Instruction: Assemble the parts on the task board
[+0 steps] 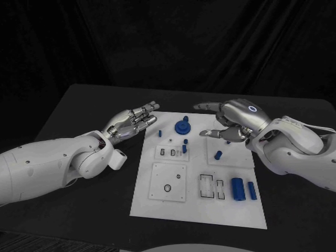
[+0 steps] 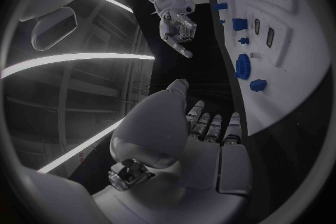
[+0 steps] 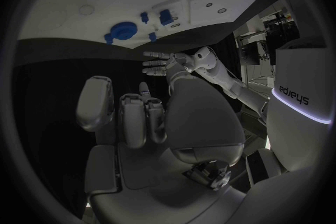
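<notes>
Probably light, rigid and slick, the blue parts (image 1: 238, 189) on the task board (image 1: 168, 207) suit sidewall pinches; left hand (image 1: 130, 123) and right hand (image 1: 232, 122) hold nothing, fingers loosely apart.

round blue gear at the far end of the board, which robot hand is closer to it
Right, by a little. The left robot hand hovers off the task board's left edge beside the blue gear; the right robot hand hangs slightly closer over the board's far right corner.
</notes>
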You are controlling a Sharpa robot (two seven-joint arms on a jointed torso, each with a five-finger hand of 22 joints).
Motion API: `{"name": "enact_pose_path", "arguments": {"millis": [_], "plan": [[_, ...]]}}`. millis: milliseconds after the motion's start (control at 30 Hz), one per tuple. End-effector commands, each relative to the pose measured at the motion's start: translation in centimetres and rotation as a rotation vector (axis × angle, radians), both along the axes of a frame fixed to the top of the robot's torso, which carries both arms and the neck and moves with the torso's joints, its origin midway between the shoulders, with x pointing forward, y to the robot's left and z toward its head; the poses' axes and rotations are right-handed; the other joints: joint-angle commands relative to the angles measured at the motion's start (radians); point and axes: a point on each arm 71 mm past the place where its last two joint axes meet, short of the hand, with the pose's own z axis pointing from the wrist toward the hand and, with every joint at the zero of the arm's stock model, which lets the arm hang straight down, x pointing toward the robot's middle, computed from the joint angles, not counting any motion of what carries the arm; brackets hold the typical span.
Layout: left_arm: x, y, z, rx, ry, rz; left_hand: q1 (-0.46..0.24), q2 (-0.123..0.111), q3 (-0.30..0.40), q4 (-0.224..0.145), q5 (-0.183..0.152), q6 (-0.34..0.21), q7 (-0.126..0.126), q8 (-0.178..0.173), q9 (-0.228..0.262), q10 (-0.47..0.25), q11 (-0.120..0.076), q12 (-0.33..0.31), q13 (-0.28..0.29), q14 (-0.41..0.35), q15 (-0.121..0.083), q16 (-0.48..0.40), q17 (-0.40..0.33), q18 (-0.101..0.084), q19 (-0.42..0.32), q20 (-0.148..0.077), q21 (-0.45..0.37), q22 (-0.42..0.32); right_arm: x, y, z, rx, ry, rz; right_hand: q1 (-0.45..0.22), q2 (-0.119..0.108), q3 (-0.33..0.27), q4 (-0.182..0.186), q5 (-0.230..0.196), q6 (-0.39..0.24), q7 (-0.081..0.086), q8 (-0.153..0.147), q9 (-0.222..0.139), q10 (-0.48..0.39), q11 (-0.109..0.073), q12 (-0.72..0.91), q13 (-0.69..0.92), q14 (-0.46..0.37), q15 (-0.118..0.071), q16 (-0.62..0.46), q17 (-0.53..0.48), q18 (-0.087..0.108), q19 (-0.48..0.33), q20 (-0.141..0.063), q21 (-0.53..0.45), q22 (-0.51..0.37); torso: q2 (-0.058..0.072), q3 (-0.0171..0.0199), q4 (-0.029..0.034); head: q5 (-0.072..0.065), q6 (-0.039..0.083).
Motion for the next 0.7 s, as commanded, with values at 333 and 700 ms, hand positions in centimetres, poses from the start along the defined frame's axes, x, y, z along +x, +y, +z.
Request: {"name": "enact_pose_path", "arguments": {"millis": [333,700], "plan": [[0.0,0.0,3.3,0.095,-0.209,0.072,0.041,-0.007,-0.029,0.001,-0.032,0.103,0.054,0.018,0.010,0.472,0.103,0.108,0.126,0.379,0.066,0.108,0.090,0.011,0.206,0.058,0.138,0.065,0.1,-4.1,0.9,-0.015,-0.014,-0.101,-0.006,-0.012,-0.003,0.016,-0.005,-0.036,0.022,0.002,-0.022,0.102,0.010,-0.001,0.258,0.077,0.005,-0.017,0.147,-0.011,-0.009,0.005,-0.022,0.151,-0.015,0.0076,-0.0039,0.009,0.028],[1.4,-2.3,7.3,0.380,-0.181,-0.031,0.000,0.005,-0.081,0.001,-0.144,0.251,0.057,0.021,0.021,0.771,0.170,0.134,0.340,0.715,0.094,0.395,0.179,-0.011,0.642,0.050,0.323,0.129,0.3,-6.7,0.5,-0.055,0.015,-0.161,-0.016,0.031,0.009,0.009,-0.006,0.217,0.042,0.044,0.007,0.106,0.026,0.003,0.263,0.081,0.018,-0.004,0.157,-0.014,-0.001,0.018,-0.010,0.155,-0.030,0.0276,-0.0183,0.006,0.061]]}}
